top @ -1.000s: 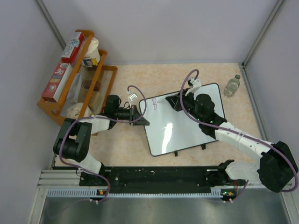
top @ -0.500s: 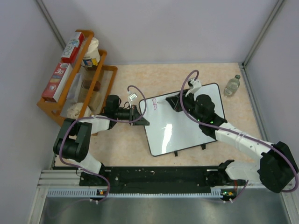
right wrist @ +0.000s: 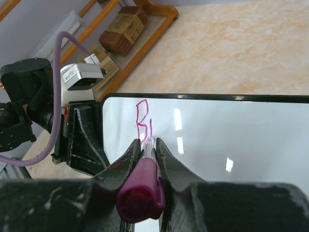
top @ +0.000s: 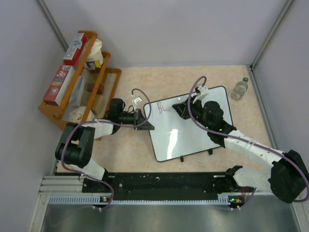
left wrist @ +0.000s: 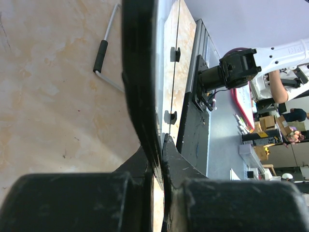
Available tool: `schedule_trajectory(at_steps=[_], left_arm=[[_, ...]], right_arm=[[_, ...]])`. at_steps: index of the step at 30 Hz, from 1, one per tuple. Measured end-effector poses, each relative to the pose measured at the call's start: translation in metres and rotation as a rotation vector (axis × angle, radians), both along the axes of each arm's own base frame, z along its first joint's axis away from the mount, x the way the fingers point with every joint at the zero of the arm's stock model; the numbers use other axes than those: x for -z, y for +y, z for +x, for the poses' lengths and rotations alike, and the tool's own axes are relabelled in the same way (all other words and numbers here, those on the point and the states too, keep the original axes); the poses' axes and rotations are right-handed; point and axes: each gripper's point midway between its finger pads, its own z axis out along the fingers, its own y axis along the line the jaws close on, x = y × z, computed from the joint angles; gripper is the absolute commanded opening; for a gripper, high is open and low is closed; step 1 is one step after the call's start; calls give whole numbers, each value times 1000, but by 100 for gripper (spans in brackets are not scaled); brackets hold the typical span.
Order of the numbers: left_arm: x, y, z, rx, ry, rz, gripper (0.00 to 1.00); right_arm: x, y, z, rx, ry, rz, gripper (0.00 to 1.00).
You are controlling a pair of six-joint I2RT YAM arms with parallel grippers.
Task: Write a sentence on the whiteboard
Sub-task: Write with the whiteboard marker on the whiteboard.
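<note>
Whiteboard (top: 193,140) lying mid-desk, its left edge pinched by the left gripper (top: 146,122). The right gripper (right wrist: 148,145), clamped on a pink marker (right wrist: 142,188), has shifted slightly within the last second. The sentence (right wrist: 143,118) is just "B" plus one stroke at the board's far-left corner, barely begun.

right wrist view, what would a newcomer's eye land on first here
The magenta marker pinched in the right claw, its tip at the whiteboard beside pink writing, a B and one stroke, near the board's corner. Beyond it, the left claw clamps that board edge.
</note>
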Motion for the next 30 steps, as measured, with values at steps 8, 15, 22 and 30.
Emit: schedule_trajectory(at_steps=[8,15,22,30], left_arm=[[0,0,0,0,0,0,0],[0,0,0,0,0,0,0],[0,0,0,0,0,0,0],[0,0,0,0,0,0,0]], right_arm=[[3,1,-4,-18,8,1,0],[4,1,-4,-17,11,3,0],[3,0,-3,-5,17,10,0],[1,0,0,12,16,25,0]])
